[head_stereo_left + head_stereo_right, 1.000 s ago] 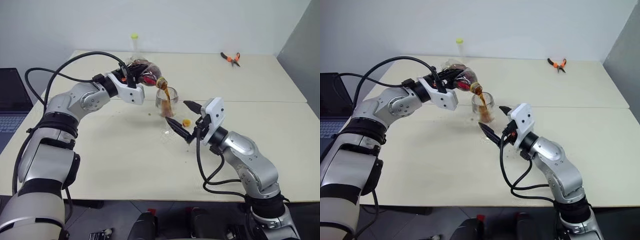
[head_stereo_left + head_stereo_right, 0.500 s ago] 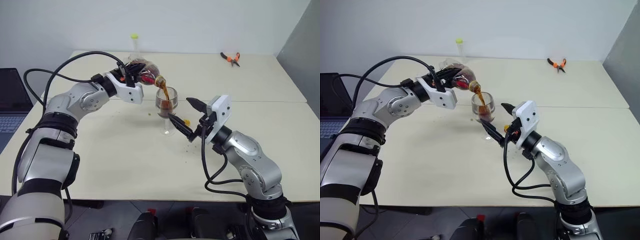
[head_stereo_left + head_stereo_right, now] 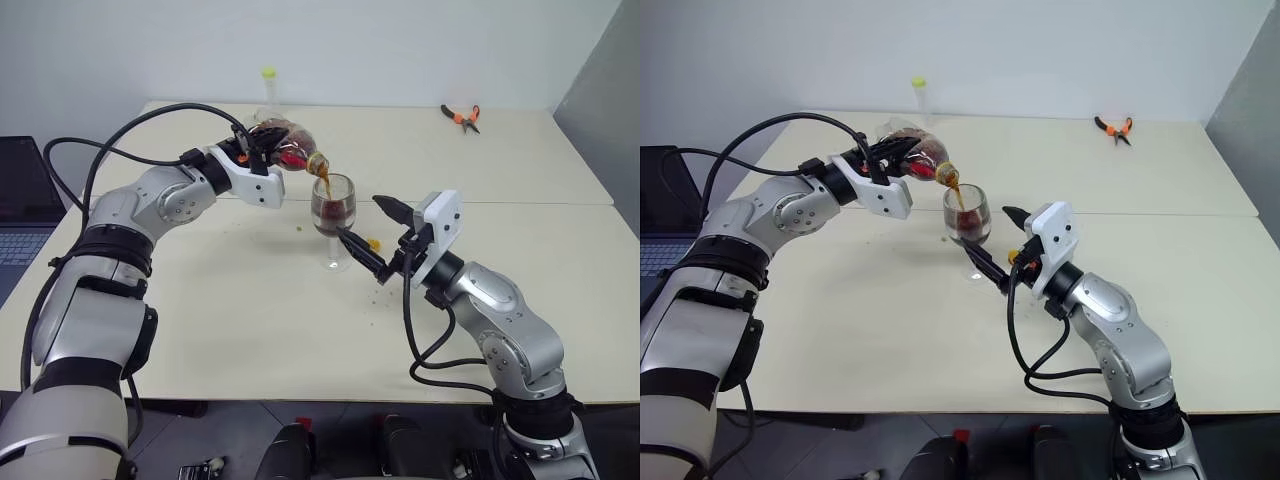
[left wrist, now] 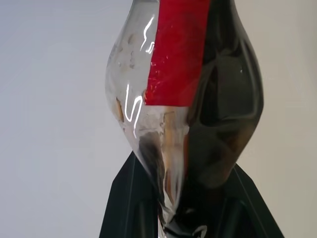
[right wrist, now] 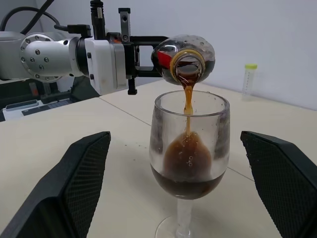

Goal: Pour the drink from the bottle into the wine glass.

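My left gripper [image 3: 262, 150] is shut on the bottle [image 3: 283, 147], holding it tilted with its open mouth over the wine glass [image 3: 333, 215]. A thin stream of the dark drink [image 5: 187, 181] falls into the bowl, which is about a third full. Dark liquid still fills part of the bottle [image 4: 198, 99]. The glass stands upright on the table. My right gripper [image 3: 358, 216] is open, with its fingers just short of the glass at the height of the bowl and clear gaps to both fingers [image 5: 74, 183].
A small yellow cap [image 3: 372, 243] lies on the table beside the glass foot. At the back stand a thin tube with a yellow-green cap [image 3: 268, 90] and orange-handled pliers [image 3: 461, 116]. A laptop [image 3: 20, 215] sits at the far left.
The drink in the glass has risen while the stream keeps falling. My right gripper shifted slightly to the right at first, then stayed still. The bottle keeps its tilt.
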`<act>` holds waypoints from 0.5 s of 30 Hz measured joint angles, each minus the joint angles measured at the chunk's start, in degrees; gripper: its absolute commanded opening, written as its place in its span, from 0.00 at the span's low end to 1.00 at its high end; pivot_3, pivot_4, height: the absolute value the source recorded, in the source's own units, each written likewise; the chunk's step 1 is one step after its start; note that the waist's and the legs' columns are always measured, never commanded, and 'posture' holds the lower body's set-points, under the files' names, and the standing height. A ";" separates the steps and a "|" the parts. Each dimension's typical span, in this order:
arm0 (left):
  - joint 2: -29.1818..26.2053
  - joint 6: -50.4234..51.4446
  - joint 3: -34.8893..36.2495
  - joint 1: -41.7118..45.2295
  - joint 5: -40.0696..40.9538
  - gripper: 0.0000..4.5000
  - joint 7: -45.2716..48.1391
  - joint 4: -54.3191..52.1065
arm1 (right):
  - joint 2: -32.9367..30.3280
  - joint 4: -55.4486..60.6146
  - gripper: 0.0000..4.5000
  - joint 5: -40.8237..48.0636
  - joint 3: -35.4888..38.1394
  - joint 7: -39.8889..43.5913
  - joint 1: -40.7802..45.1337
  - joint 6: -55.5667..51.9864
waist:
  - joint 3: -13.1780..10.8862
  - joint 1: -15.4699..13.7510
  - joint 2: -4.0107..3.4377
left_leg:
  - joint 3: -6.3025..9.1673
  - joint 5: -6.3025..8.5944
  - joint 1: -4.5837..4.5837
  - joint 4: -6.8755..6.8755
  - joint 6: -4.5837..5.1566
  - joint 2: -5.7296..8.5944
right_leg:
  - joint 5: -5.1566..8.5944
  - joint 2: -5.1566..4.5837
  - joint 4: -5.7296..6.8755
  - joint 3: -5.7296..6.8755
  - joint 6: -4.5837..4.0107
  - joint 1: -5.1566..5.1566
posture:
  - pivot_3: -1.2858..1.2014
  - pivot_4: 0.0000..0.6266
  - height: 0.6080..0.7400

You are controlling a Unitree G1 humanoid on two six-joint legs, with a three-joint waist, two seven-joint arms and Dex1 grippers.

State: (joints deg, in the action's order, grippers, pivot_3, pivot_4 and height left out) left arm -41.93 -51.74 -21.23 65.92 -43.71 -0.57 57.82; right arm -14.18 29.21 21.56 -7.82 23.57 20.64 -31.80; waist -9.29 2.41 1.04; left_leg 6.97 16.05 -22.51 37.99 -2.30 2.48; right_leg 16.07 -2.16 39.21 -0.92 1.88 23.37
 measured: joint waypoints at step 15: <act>-0.24 -1.18 -1.06 1.24 -1.34 0.15 -1.48 0.98 | -0.25 0.02 1.00 0.00 -0.16 0.04 -0.82 0.00 | 0.00 0.01 0.00 | -0.01 0.00 0.00 0.01 0.00 0.00 | 0.00 0.00 0.02 -0.01 0.00 0.01 | 0.52 0.24 1.00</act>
State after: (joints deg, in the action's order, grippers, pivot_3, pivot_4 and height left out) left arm -42.17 -52.93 -22.30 67.16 -45.05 -2.04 58.80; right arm -14.43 29.23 21.55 -7.98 23.61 19.82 -31.80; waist -9.29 2.43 1.04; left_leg 6.96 16.05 -22.51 38.00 -2.29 2.48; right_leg 16.07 -2.16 39.23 -0.93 1.88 23.38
